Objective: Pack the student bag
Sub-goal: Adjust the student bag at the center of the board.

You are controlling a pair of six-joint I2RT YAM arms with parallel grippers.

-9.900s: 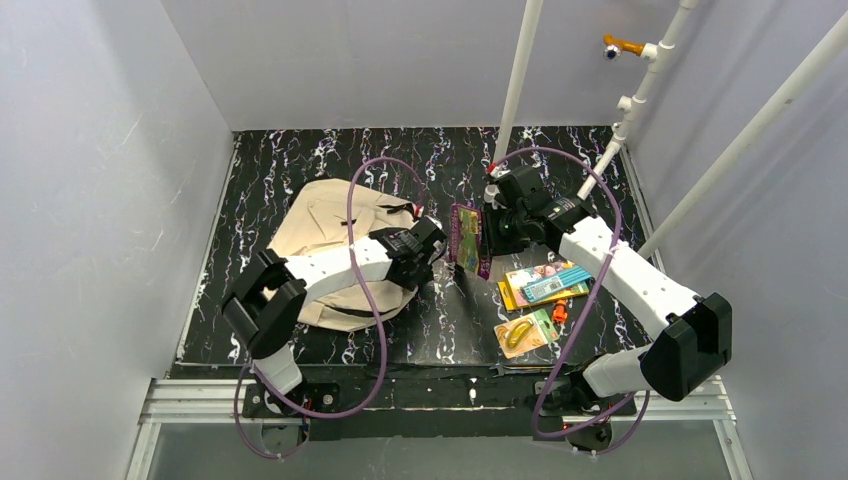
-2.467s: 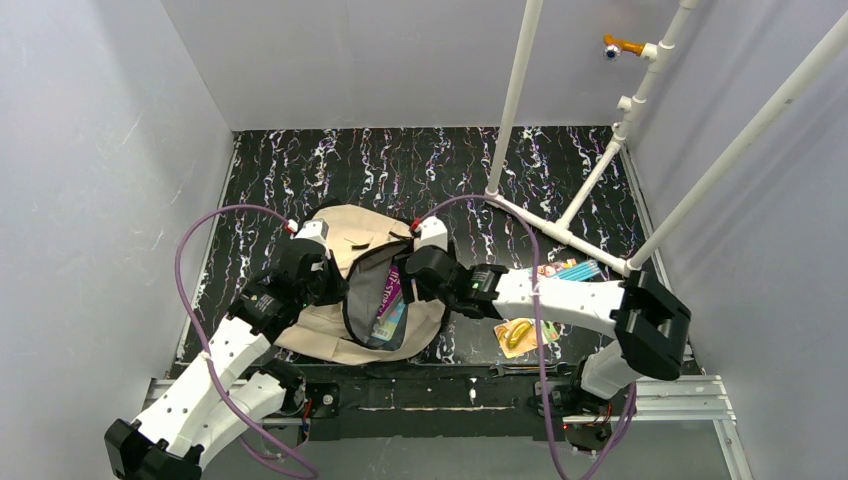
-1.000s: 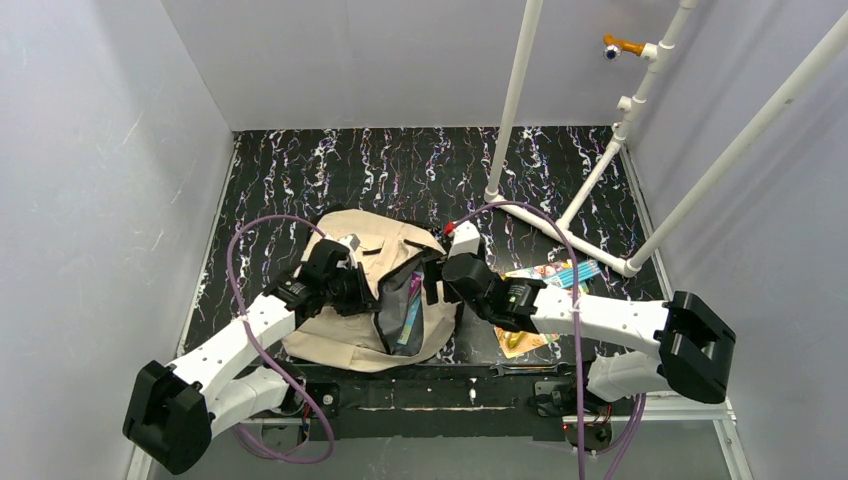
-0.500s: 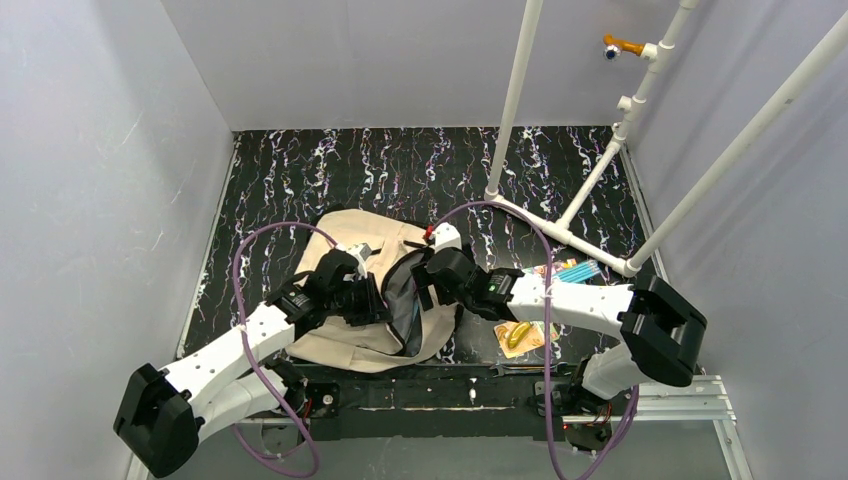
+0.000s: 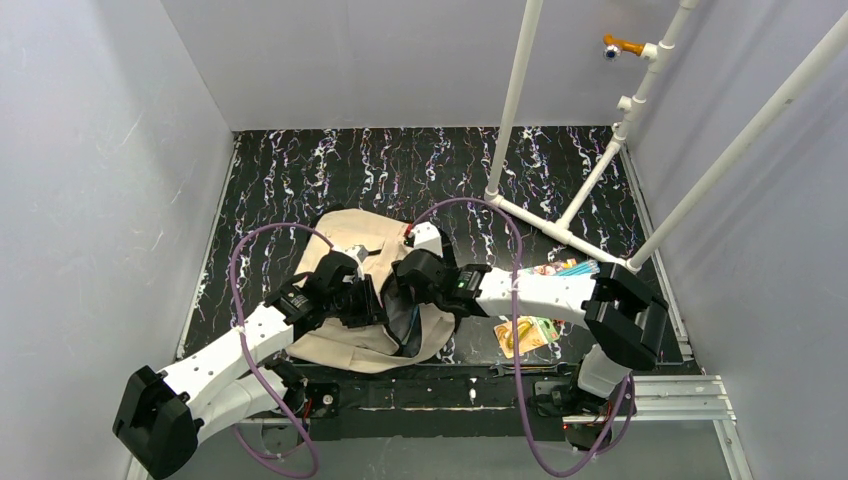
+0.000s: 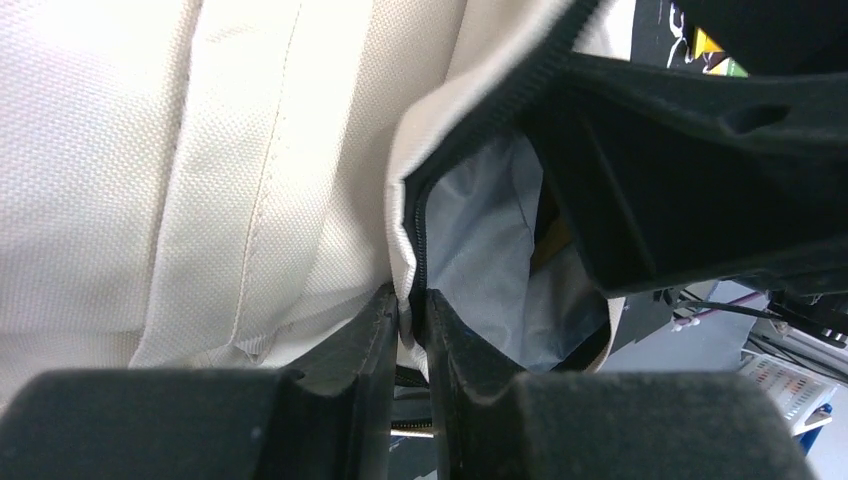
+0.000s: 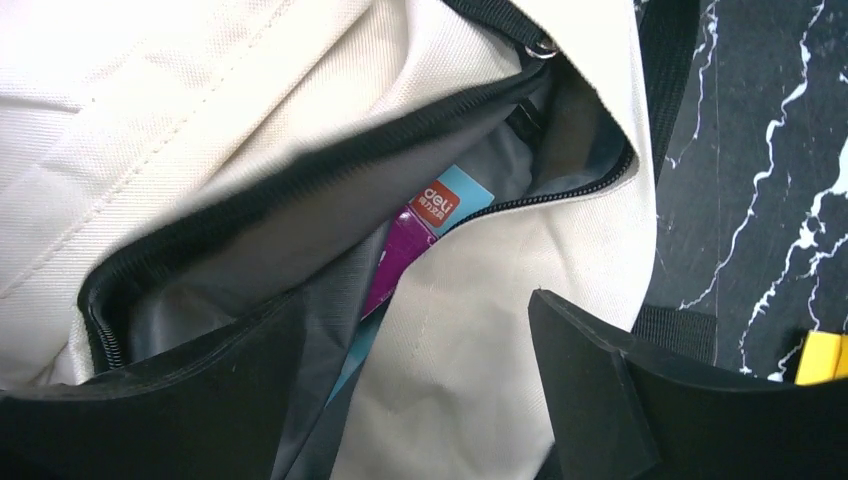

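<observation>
Beige student bag [image 5: 345, 345] lying on the dark marbled surface [image 5: 300, 170], near its front edge. Left claw [image 6: 410, 312] pinches the zipper rim of the bag's mouth. Right claw [image 7: 415, 305], spread wide, hangs over the opening; a purple-and-blue book [image 7: 415, 225] lies inside.

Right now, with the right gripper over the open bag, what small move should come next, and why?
Probably raise the right gripper clear of the student bag and swing it toward the yellow pack beside the bag. That gripper's jaws stand wide and empty, a purple pack lies inside, and the left gripper pinches the bag's edge, holding the mouth open.
</observation>
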